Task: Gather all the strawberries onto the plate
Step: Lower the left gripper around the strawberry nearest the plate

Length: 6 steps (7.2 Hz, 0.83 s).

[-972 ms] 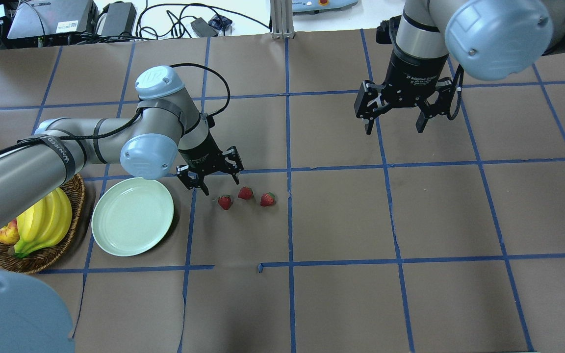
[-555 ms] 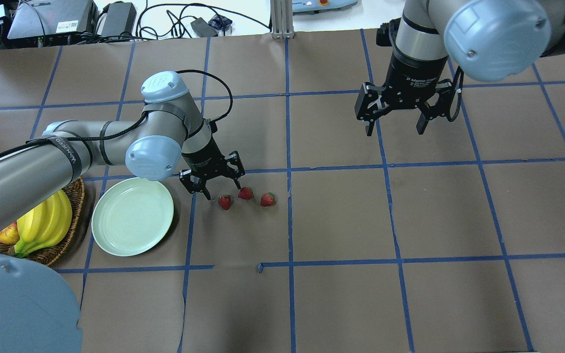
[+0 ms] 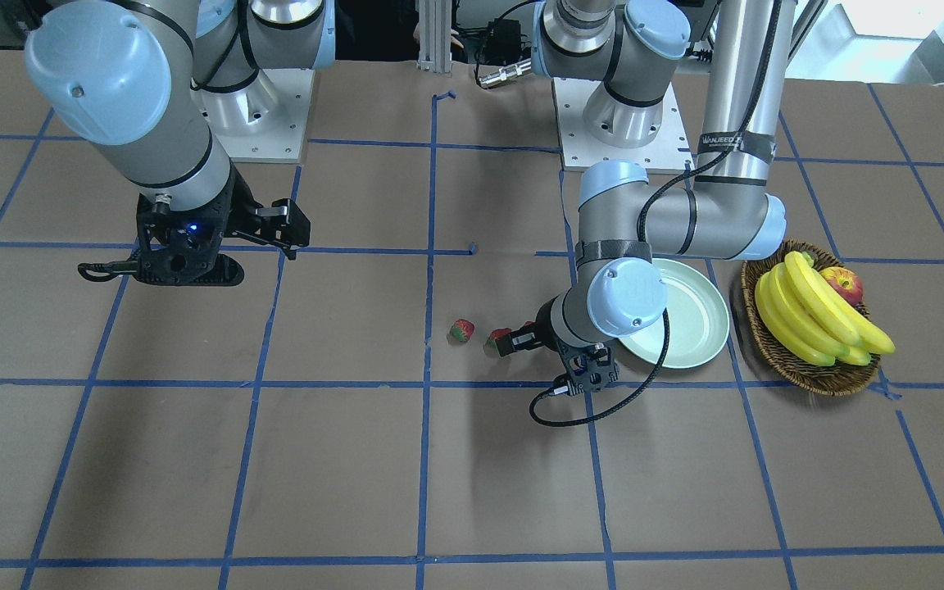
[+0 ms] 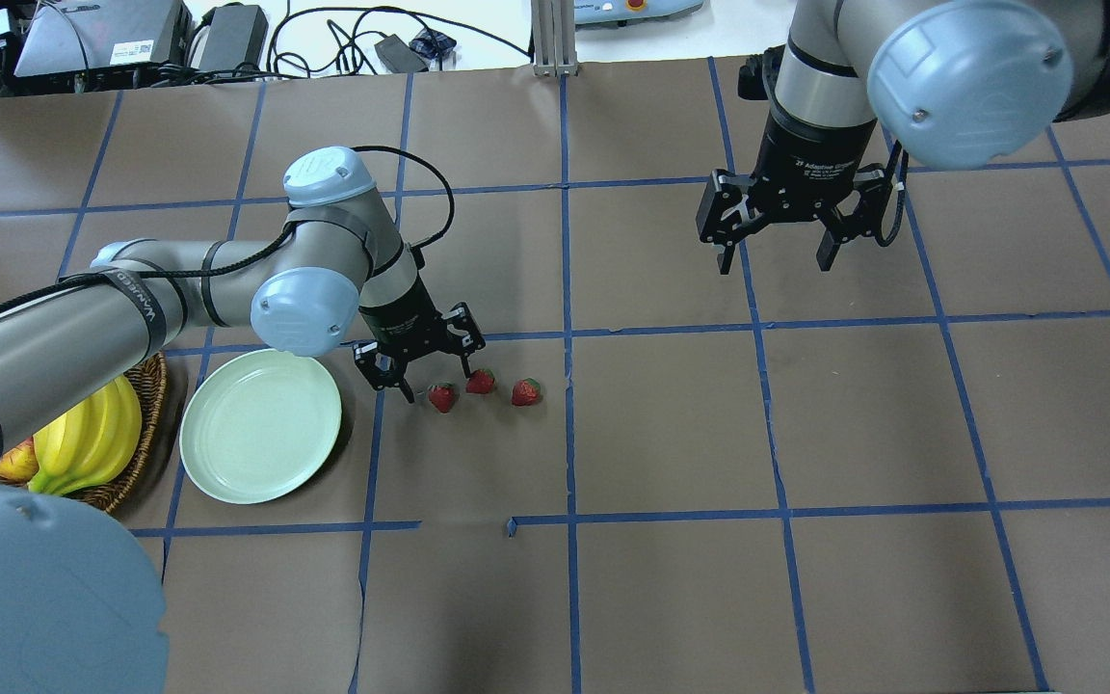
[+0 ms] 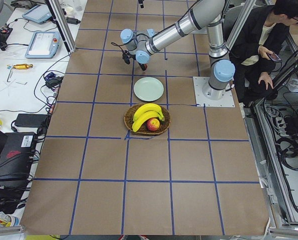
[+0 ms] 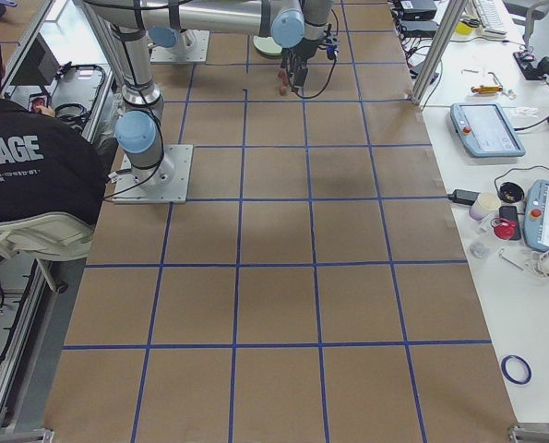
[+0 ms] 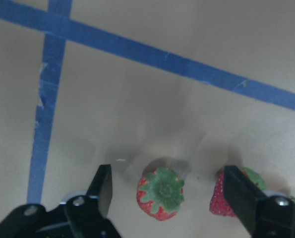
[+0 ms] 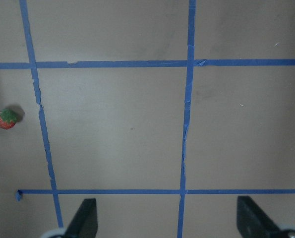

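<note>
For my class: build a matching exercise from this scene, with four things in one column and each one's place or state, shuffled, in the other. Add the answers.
Column A
1 plate
2 left gripper
3 right gripper
4 bananas

Column B
a in the wicker basket
b open, a strawberry between its fingers
c empty, beside the basket
d open over the table, far from the fruit

Pairs: 1-c, 2-b, 3-d, 4-a
</note>
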Each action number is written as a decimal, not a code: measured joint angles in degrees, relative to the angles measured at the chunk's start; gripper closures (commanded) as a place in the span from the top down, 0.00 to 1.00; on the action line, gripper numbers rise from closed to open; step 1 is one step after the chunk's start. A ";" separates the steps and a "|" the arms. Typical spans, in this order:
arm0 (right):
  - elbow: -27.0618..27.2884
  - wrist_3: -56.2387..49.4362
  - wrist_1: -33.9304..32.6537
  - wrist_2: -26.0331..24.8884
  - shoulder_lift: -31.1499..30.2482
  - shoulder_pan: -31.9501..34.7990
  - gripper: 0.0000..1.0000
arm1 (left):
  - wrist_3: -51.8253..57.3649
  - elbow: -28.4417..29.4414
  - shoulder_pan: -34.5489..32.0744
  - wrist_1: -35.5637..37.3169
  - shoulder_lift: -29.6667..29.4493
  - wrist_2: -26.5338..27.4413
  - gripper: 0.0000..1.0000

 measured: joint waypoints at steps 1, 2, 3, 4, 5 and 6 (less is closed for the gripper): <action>0.14 0.06 -0.12 -0.02 0.00 0.00 1.00 | -0.58 -0.02 0.01 -0.83 -0.02 0.08 0.84; 0.18 0.11 -0.16 -0.07 -0.01 0.00 1.00 | -1.03 0.03 0.01 -1.59 0.03 0.13 0.85; 0.20 0.10 -0.20 -0.15 -0.05 0.00 1.00 | -1.13 0.17 0.01 -2.04 0.18 0.29 0.85; 0.21 0.01 -0.24 -0.19 -0.07 0.00 1.00 | -1.12 0.28 0.04 -2.24 0.36 0.60 0.85; 0.21 -0.02 -0.25 -0.20 -0.07 0.00 1.00 | -1.00 0.22 0.07 -2.34 0.43 0.84 0.85; 0.21 -0.03 -0.22 -0.21 -0.08 0.00 1.00 | -0.84 0.06 0.09 -2.40 0.33 0.92 0.85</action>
